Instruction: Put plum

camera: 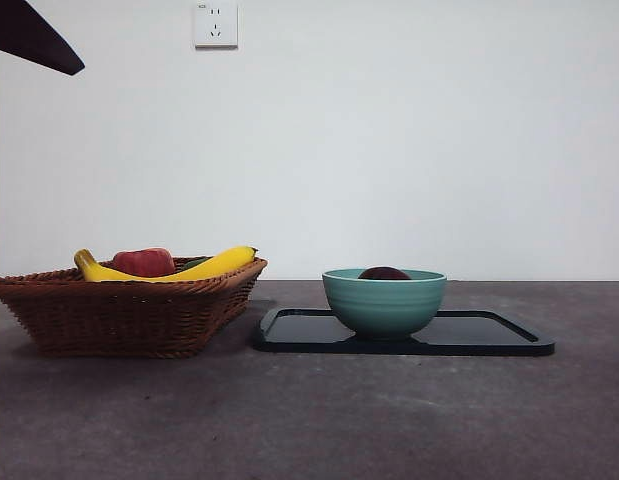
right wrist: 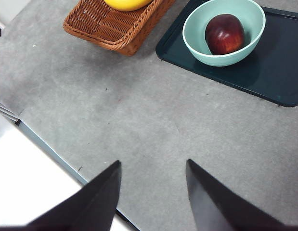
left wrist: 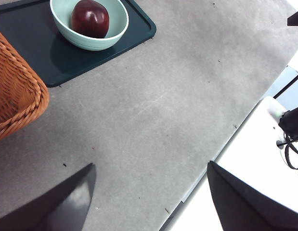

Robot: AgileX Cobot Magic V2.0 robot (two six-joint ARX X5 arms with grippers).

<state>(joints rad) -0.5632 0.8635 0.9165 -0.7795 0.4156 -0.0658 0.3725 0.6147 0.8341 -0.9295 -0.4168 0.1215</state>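
Note:
The dark maroon plum [camera: 384, 273] lies inside a teal bowl [camera: 384, 302] that stands on a black tray [camera: 499, 335]. It shows clearly in the left wrist view [left wrist: 90, 18] and in the right wrist view [right wrist: 225, 34]. My left gripper [left wrist: 151, 192] is open and empty, high above the bare table near its front edge, far from the bowl [left wrist: 86, 41]. My right gripper [right wrist: 153, 185] is open and empty, also high and away from the bowl [right wrist: 211, 53]. One arm shows only as a black tip [camera: 34, 40] at the top left of the front view.
A wicker basket [camera: 124, 310] at the left holds yellow bananas [camera: 214, 265] and a red fruit [camera: 144, 262]. It shows in the wrist views too [left wrist: 14, 91] [right wrist: 115, 26]. The tray [right wrist: 278, 72] sits right of it. A wall socket [camera: 215, 24] is behind.

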